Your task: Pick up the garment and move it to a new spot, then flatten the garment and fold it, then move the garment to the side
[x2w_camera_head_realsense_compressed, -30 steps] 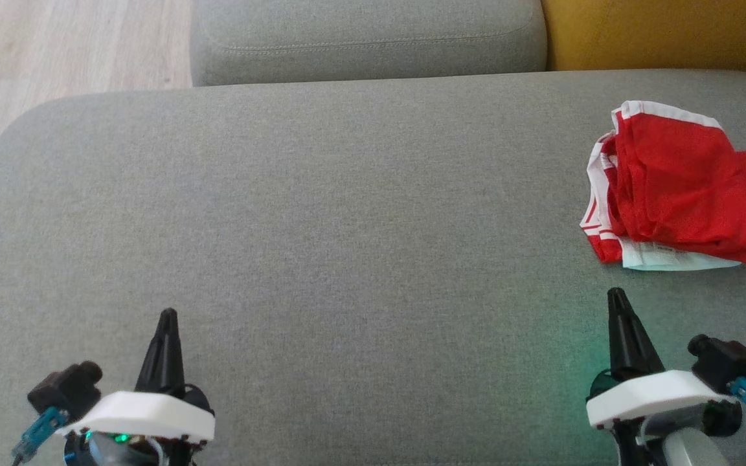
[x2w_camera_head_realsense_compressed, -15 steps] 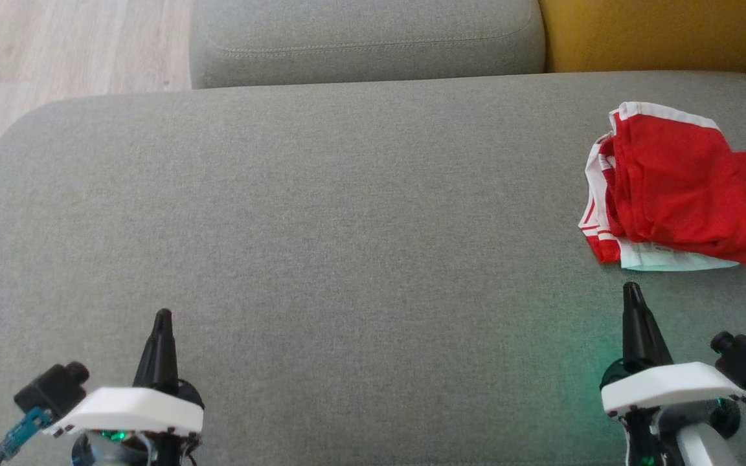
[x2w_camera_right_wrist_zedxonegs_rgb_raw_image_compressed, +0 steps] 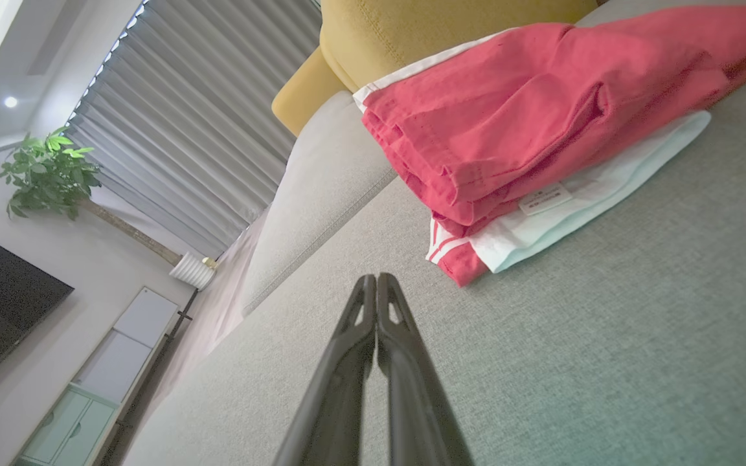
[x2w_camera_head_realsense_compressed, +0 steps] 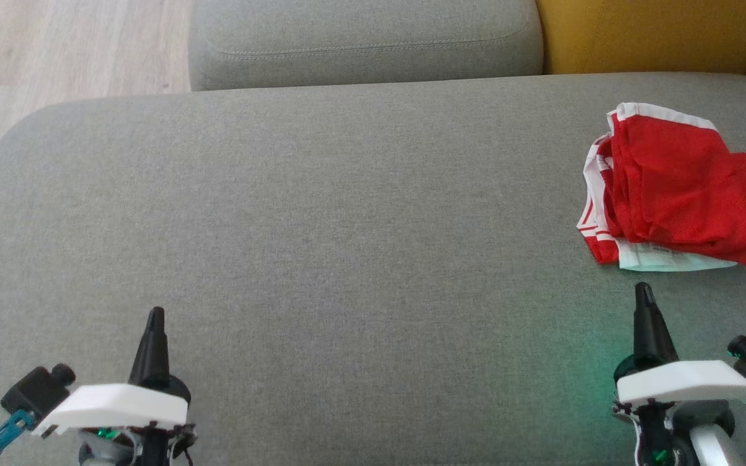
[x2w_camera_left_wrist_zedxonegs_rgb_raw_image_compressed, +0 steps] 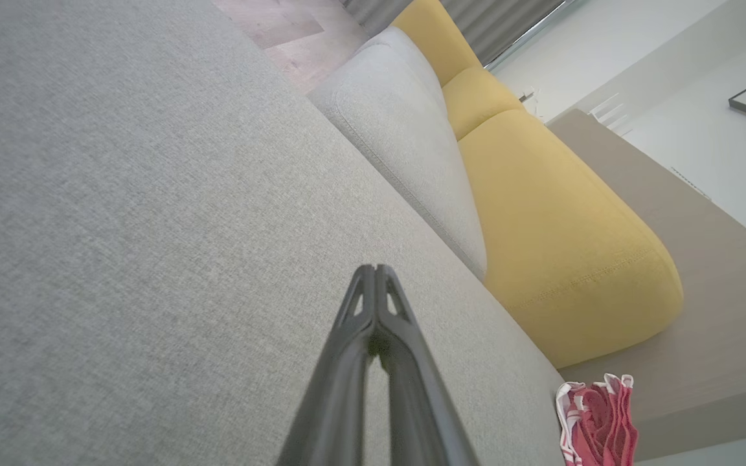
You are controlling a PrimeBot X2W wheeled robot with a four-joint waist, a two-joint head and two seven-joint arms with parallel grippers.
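Head view: the red garment [x2w_camera_head_realsense_compressed: 677,188] is lying loosely folded at the far right of the grey sofa seat [x2w_camera_head_realsense_compressed: 347,226]. The left gripper [x2w_camera_head_realsense_compressed: 155,316] and right gripper [x2w_camera_head_realsense_compressed: 644,291] are hovering clenched and empty.
Left wrist view: the fingers are pressing together, with the garment well apart.
Right wrist view: the garment is lying near, just ahead. Probably light, soft and limp, it is best pinched at the striped corner.

Red folded garment [x2w_camera_head_realsense_compressed: 677,188], sofa's right
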